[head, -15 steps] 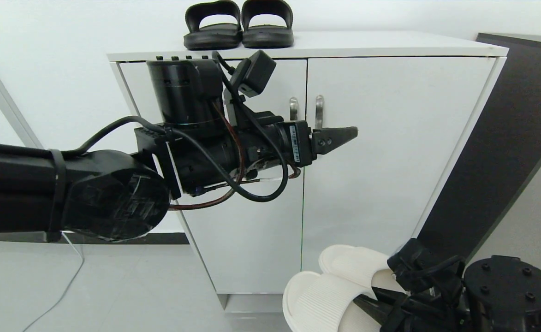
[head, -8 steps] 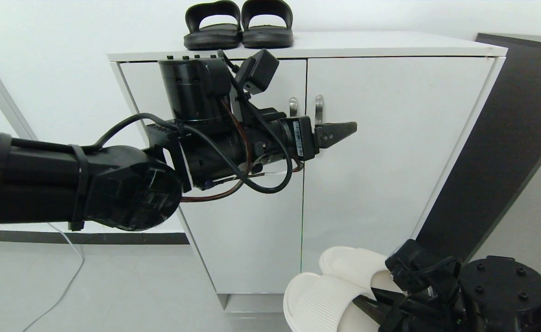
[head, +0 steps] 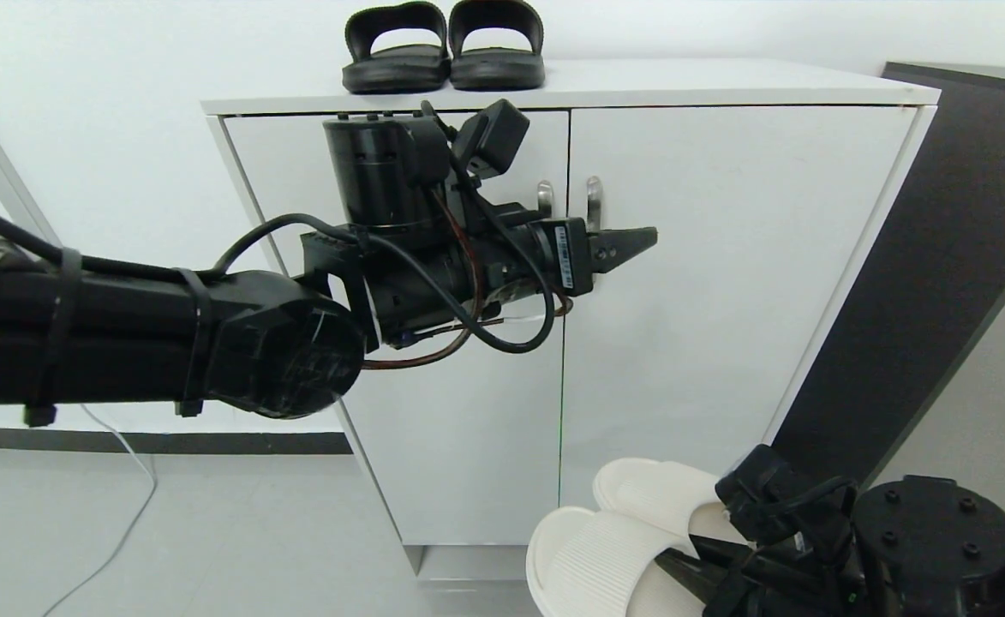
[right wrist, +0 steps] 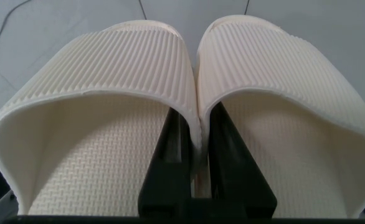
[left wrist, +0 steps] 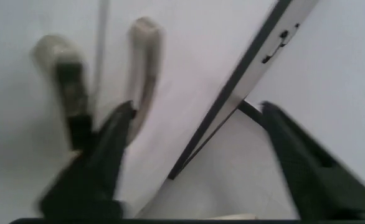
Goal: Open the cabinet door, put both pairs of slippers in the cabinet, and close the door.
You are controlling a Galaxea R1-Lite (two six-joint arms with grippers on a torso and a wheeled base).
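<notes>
Left hand (head: 646, 237) has kept about the same height and drawn nearer the cabinet's handles over the last second; cabinet and slippers are unmoved. Both cabinet doors (head: 725, 300) are shut, with two upright metal handles flanking the centre seam. The left hand is level with the lower end of the right door's handle (head: 593, 199), jaws spread wide and holding nothing. One finger (left wrist: 104, 155) overlaps a handle in the wrist view, though contact cannot be told. Judged step: grasping a handle. The bar should sit squarely between the fingers before closing, and the pull should follow the hinge arc. White slippers (head: 605, 540) are pinched by their inner walls in the right hand (right wrist: 198, 162), low before the right door and possibly within its swing. Black slippers (head: 444, 47) rest on the cabinet top.
</notes>
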